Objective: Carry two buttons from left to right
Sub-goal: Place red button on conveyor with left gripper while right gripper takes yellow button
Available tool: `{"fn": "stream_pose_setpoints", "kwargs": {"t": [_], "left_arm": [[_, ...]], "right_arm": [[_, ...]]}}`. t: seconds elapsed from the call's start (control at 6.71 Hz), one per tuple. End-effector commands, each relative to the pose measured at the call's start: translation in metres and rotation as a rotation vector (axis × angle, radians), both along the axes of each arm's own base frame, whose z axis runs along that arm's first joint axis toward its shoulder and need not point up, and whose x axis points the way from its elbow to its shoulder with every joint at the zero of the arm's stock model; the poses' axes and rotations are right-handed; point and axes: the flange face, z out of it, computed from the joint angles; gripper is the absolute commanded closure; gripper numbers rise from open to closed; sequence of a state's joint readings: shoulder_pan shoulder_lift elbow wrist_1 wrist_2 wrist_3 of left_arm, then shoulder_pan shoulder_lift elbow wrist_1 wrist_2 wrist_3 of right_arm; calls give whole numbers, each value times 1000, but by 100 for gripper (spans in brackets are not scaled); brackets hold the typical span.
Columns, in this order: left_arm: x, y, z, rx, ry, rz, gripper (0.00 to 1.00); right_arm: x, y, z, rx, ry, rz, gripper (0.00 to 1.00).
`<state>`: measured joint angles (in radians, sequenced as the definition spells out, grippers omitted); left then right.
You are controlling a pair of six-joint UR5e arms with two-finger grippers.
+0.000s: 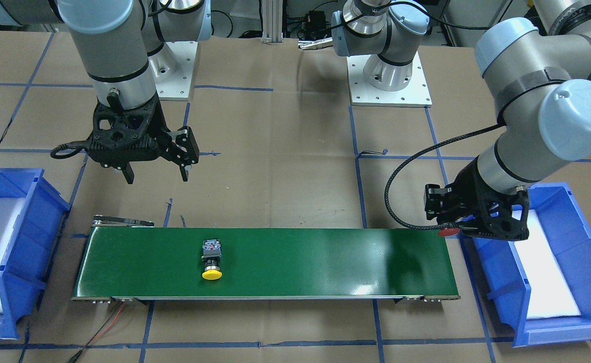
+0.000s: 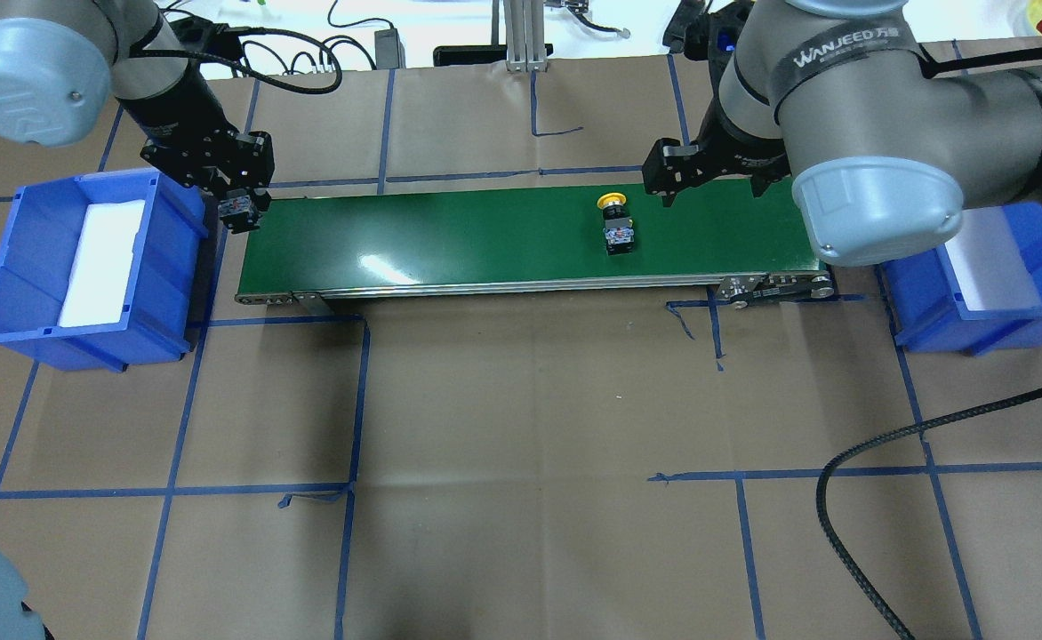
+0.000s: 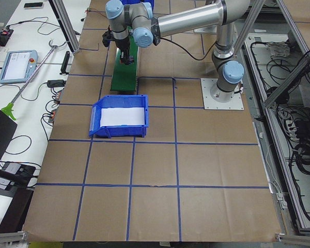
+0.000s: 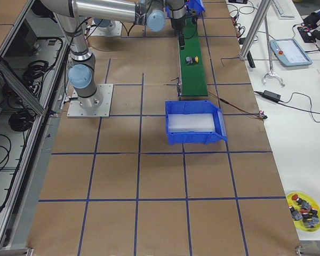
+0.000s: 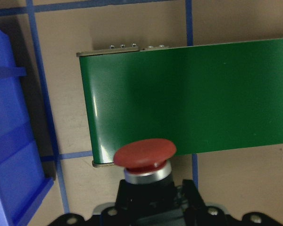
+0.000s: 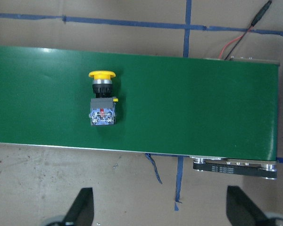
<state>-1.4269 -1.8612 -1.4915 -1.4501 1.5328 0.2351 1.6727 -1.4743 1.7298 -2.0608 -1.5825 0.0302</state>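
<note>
At the right end of the green belt, seen from the front, the left pincer is clamped on the red button, probably to set it down there. From overhead, the yellow button lies on its side on the belt, near the right pincer. Its wrist view shows the fingers apart, ready I think to take it.

Left end effector: matt black plastic, gripping red button, whose smooth cap is gleaming faintly above a bright metal ring. Green belt ahead is reflecting light glossily. Tabletop beneath is showing matt brown paper.
</note>
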Motion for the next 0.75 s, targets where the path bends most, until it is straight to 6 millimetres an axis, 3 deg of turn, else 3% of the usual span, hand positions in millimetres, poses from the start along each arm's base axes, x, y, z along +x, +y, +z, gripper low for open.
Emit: {"fn": "stream_pose_setpoints", "kwargs": {"t": [0.0, 0.15, 0.45, 0.6], "left_arm": [[-16, -4, -28, 24, -1, -1, 100], [-36, -13, -51, -8, -7, -21, 100], [-41, -29, -111, -67, -29, -14, 100], [-41, -26, -126, -60, -28, -13, 100]], "right_arm": [[4, -40, -44, -51, -13, 1, 0], [5, -55, -69, -56, -14, 1, 0], [7, -80, -120, -48, -14, -3, 0], [7, -84, -137, -48, -13, -2, 0]]}}
